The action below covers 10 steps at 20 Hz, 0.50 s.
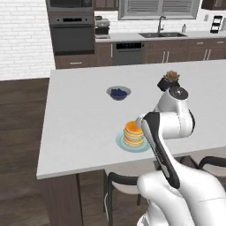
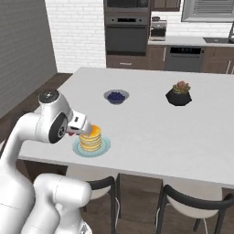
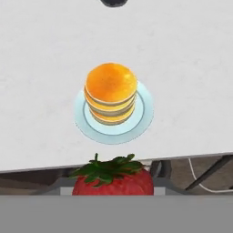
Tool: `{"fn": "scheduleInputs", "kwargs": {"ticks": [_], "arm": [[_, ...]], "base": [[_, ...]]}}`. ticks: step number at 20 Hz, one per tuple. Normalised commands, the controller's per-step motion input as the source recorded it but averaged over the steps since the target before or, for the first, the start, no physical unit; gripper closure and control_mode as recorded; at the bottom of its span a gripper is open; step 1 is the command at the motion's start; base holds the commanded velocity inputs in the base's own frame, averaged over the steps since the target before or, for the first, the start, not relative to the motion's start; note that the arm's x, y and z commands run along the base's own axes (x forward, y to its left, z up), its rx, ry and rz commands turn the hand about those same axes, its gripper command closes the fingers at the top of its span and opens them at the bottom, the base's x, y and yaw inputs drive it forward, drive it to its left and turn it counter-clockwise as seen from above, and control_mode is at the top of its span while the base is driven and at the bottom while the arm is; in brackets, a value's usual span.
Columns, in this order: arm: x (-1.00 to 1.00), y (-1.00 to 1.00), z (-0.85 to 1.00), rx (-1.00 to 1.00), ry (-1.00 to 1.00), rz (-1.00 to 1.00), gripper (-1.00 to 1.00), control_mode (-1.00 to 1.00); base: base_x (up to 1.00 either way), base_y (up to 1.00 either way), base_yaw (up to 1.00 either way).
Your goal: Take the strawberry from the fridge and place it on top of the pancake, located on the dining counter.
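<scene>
The strawberry (image 3: 113, 179), red with a green leafy cap, sits at the bottom of the hand view, held in my gripper (image 2: 77, 126), whose fingertips are hidden behind it. The gripper hovers above the near edge of the white dining counter (image 1: 79, 123), just short of the pancake (image 3: 111, 93). That golden-orange stack rests on a pale blue-green plate (image 3: 139, 122) close to the counter's near edge. The same pancake (image 1: 132, 133) is partly covered by my arm in the left base view, and the pancake (image 2: 91, 139) lies right beside the hand in the right base view. The fridge is out of view.
A small bowl of dark blue berries (image 1: 118, 93) stands further back on the counter. A succulent in a black pot (image 2: 179, 94) is at the far right. Dark-framed chairs (image 2: 183, 201) tuck under the near edge. Oven and wall cabinets (image 1: 73, 33) line the back.
</scene>
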Motion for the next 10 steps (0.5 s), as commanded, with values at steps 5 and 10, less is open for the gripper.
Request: {"fn": "scheduleInputs", "kwargs": {"ticks": [5,10], "arm": [[0.89,0.12,-0.33,-0.04,0.34,0.0,1.0,-1.0],[0.79,0.02,-0.48,-0.01,0.24,0.0,1.0,-1.0]], "base": [[0.0,0.0,0.0],[0.0,0.0,0.0]]}}
